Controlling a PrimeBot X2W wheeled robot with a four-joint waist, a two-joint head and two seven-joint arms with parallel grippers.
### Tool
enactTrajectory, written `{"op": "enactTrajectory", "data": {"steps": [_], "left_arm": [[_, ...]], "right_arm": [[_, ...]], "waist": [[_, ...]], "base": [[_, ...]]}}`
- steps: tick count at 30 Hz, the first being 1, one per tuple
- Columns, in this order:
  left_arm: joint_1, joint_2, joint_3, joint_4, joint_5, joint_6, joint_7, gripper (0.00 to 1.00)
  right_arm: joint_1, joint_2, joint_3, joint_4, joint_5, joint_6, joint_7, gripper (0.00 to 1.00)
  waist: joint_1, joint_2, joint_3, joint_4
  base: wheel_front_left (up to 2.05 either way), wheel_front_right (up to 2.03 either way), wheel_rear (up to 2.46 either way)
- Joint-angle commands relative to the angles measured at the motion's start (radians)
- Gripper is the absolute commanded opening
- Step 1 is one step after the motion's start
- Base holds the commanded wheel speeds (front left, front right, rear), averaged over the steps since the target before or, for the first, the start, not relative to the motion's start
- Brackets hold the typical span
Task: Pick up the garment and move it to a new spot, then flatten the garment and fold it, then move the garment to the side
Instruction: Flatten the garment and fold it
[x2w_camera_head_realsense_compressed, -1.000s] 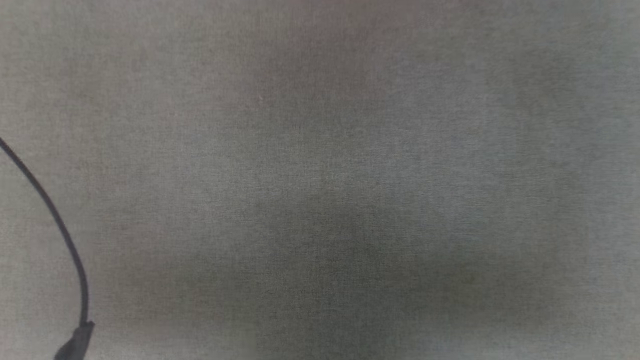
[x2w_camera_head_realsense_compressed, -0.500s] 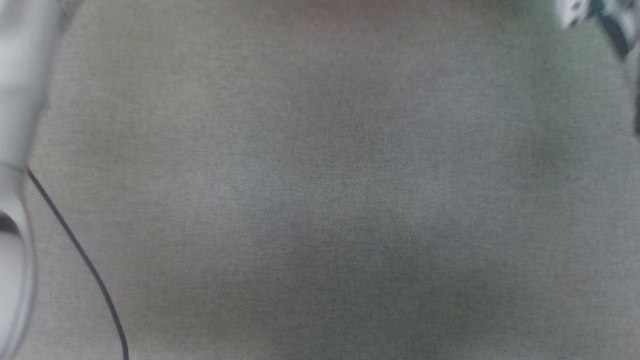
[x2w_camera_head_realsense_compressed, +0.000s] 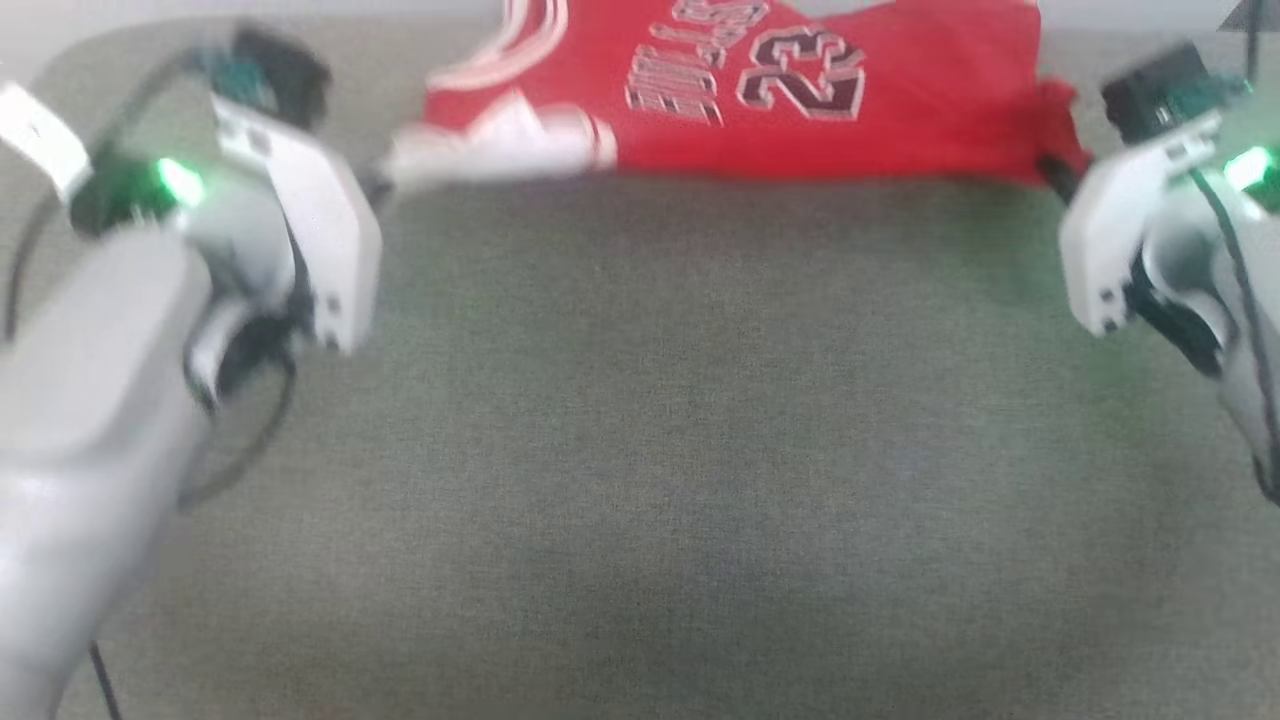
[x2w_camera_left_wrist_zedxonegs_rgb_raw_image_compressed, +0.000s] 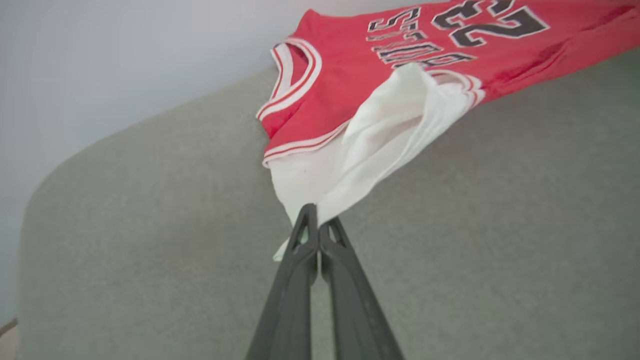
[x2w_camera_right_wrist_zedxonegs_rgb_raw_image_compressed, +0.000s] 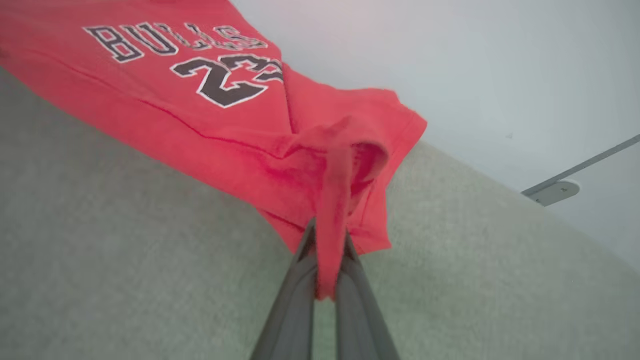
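So the head camera swings up in the last second. Before, it showed bare grey-green cloth and a black cable, and now both arms and the garment (x2w_camera_head_realsense_compressed: 800, 90) are in shot. Looks like the camera moving, not the table stuff.

The red jersey is stretched sideways along the far end of the table (x2w_camera_head_realsense_compressed: 640, 450), front side up, with the "23" (x2w_camera_head_realsense_compressed: 800, 85) and the block lettering turned sideways from the head view.

The left gripper (x2w_camera_left_wrist_zedxonegs_rgb_raw_image_compressed: 315, 220) has its fingers pressed together on the tip of the white sleeve (x2w_camera_left_wrist_zedxonegs_rgb_raw_image_compressed: 380, 145), and a little bit of white cloth pokes out below the pinch. The right gripper (x2w_camera_right_wrist_zedxonegs_rgb_raw_image_compressed: 325, 235) is clamped on a bunched red fold at the jersey's other end, with the fabric squeezed between the fingers and hanging down a bit between them.

Both pinched ends look lifted off the cloth surface. I honestly can't tell whether the far part of the jersey is resting on it. Green lights (x2w_camera_head_realsense_compressed: 180, 180) glow on both wrists, and a pale wall (x2w_camera_left_wrist_zedxonegs_rgb_raw_image_compressed: 100, 60) sits behind the table edge.
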Motion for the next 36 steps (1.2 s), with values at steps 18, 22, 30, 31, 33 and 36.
{"op": "enactTrajectory", "data": {"steps": [18,22,30,31,33,36], "left_arm": [[0.703,0.266,-0.007,-0.831,-0.139,0.482,0.176,0.00],[0.786,0.282,-0.023,-0.898,-0.159,0.528,0.178,0.00],[0.914,0.304,-0.048,-0.978,-0.193,0.610,0.199,0.00],[0.918,0.307,-0.046,-0.984,-0.195,0.614,0.197,0.00],[0.926,0.315,-0.036,-0.991,-0.192,0.620,0.185,0.00],[0.917,0.327,-0.030,-1.002,-0.180,0.616,0.181,0.00]], "right_arm": [[0.398,-0.285,0.062,-0.393,0.238,-0.002,0.108,0.00],[0.463,-0.329,0.086,-0.460,0.274,-0.002,0.133,0.00],[0.597,-0.445,0.159,-0.609,0.354,-0.002,0.151,0.00],[0.608,-0.456,0.168,-0.623,0.360,-0.002,0.149,0.00],[0.626,-0.473,0.175,-0.643,0.369,-0.002,0.136,0.00],[0.646,-0.492,0.182,-0.674,0.380,-0.002,0.115,0.00]], "waist": [[0.0000,0.0000,-0.080,0.000],[0.0000,0.0000,-0.087,0.002],[0.0000,0.0000,-0.098,0.008],[0.0000,0.0000,-0.099,0.009],[0.0000,0.0000,-0.100,0.007],[0.0000,0.0000,-0.102,0.004]], "base": [[0.00,0.00,0.00],[0.00,0.00,0.00],[0.00,0.00,0.00],[0.00,0.00,0.00],[0.00,0.00,0.00],[0.00,0.00,0.00]]}}
